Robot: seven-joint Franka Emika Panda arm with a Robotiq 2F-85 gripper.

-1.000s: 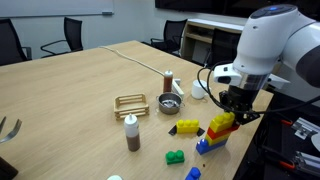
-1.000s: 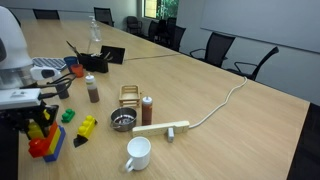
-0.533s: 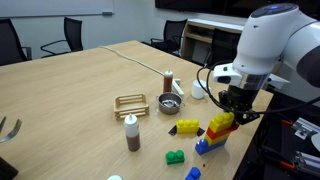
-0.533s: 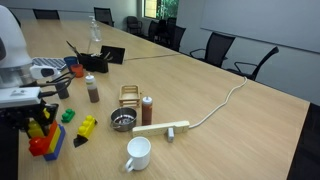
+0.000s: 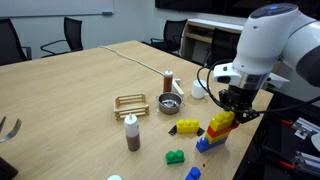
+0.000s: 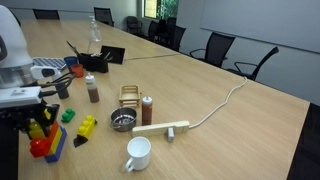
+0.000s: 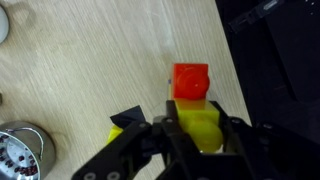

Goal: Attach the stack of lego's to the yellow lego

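Note:
The stack of lego's (image 5: pixel 216 131) stands on the table near its edge, yellow on top, red in the middle, blue at the base; it also shows in an exterior view (image 6: pixel 42 142). My gripper (image 5: pixel 236 110) reaches down onto it and is shut on its yellow top brick (image 7: pixel 200 122), with the red brick (image 7: pixel 190 80) just beyond the jaws. The yellow lego (image 5: pixel 188 127) lies flat beside the stack with a dark piece at each end. It shows in the second exterior view (image 6: pixel 88 125) too, and its edge shows in the wrist view (image 7: pixel 117 133).
A small green brick (image 5: pixel 175 157) and a small blue brick (image 5: pixel 192 174) lie in front of the stack. A metal bowl (image 5: pixel 169 103), a wooden rack (image 5: pixel 131 103), two bottles (image 5: pixel 131 133), a white mug (image 6: pixel 137 153) and a power strip with a cable (image 6: pixel 163 128) are nearby.

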